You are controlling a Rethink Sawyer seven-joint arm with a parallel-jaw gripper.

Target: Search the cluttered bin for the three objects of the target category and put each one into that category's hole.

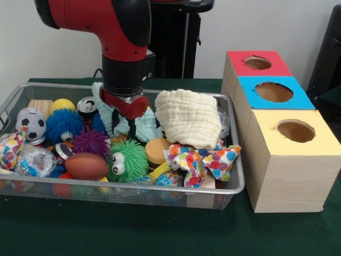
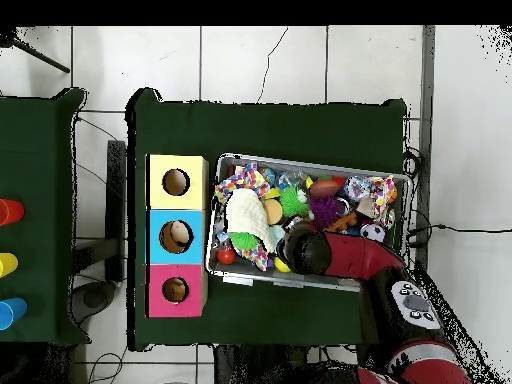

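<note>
Bin: I see the cluttered bin (image 1: pixel 234 184) (image 2: pixel 312 282) on the green surface (image 1: pixel 133 229) (image 2: pixel 300 130), just beside the row of three boxes, and it is wider than all three together.
Bin contents: packed full — a cream cloth (image 1: pixel 189 117) (image 2: pixel 244 212) toward the box end, a pale teal cloth (image 1: pixel 139 127) next to it, a polka-dot cloth (image 1: pixel 200 161) at the near rim.
Toys: a green googly-eyed puffer (image 1: pixel 127 160), a purple puffer (image 1: pixel 90 141), a blue puffer (image 1: pixel 63 125), a brown football (image 1: pixel 86 166), a small soccer ball (image 1: pixel 30 124), a yellow ball (image 1: pixel 63 104) and a drink can (image 1: pixel 87 105) toward the far rim.
Hand: my hand (image 1: pixel 125 120) is low in the bin, down on the teal cloth; its fingers are spread apart against the fabric, so I can tell it is open.
Arm: the red arm (image 1: pixel 98 18) (image 2: pixel 350 257) comes down over the middle of the bin.
Boxes: red box (image 1: pixel 256 64) (image 2: pixel 176 290), blue box (image 1: pixel 273 92) (image 2: pixel 176 236), yellow box (image 1: pixel 295 133) (image 2: pixel 176 182) — each has one round hole on top, standing in a touching row.
Blue box hole: from above, something tan shows inside it.
</note>
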